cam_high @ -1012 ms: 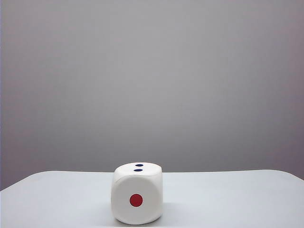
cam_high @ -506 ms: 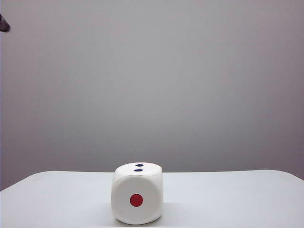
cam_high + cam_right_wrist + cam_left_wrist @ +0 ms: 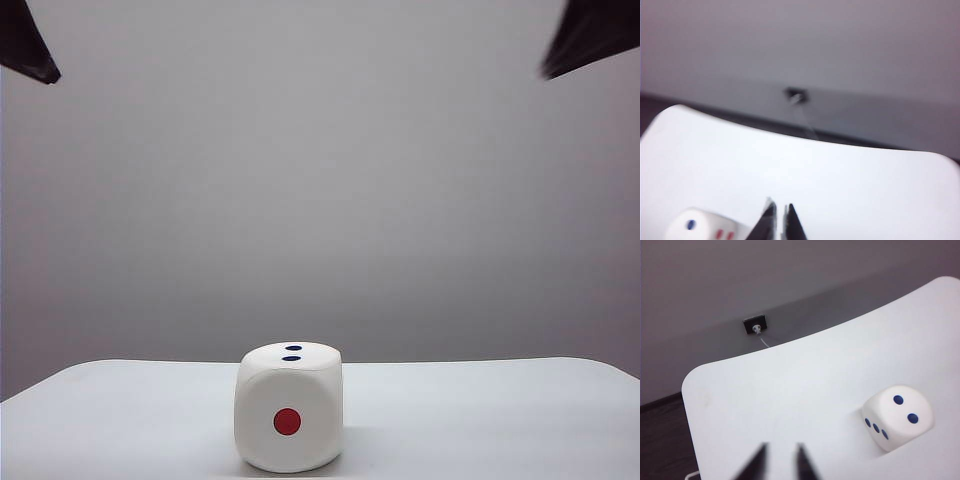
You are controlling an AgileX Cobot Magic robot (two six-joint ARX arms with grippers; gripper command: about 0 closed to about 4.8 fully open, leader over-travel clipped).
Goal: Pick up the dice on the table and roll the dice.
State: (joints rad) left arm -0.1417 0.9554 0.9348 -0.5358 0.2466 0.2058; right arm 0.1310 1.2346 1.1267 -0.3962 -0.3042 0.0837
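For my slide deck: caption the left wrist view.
Left pincer, tips slightly parted, hovers over the white table, apart from the dice showing two blue pips on top.

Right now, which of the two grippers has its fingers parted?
The left gripper: in its wrist view a clear gap shows between the fingertips, above the table and short of the dice. The right gripper has fingertips nearly together.

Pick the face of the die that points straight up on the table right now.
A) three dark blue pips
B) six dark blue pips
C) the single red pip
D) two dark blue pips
D: in the exterior view the die shows two dark blue pips on its top face, with the red pip on the side toward the camera; neither claw touches it.
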